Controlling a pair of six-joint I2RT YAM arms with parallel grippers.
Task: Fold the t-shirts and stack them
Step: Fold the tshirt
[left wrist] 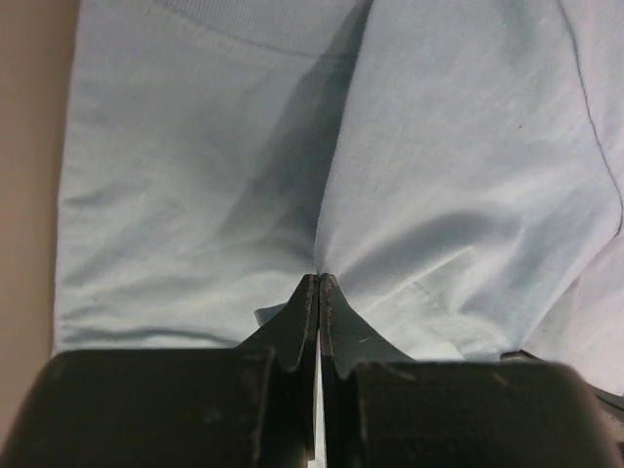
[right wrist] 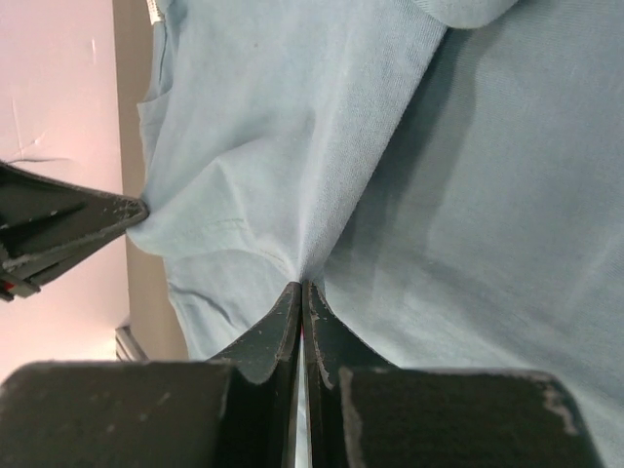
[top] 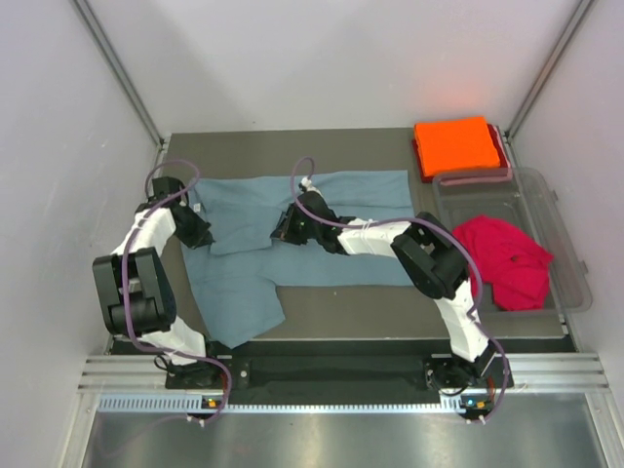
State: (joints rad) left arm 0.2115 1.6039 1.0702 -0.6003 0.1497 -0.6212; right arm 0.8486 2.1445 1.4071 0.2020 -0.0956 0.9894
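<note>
A dark grey tabletop (top: 380, 310) sits inside a white-walled enclosure, with a slanted metal corner post (top: 122, 68) at the back left and another (top: 551, 63) at the back right. A clear plastic tub (top: 546, 207) rests on the tabletop's right side. Ribbed aluminium rail (top: 556, 370) runs along the near edge, with a brushed steel sheet (top: 341, 439) in front of it.

On table (top: 390, 312), spread t-shirt (top: 244, 283) left to middle, folded t-shirt (top: 455, 144) far right corner, tub (top: 487, 200) just nearer, crumpled t-shirt (top: 507, 261) inside
</note>
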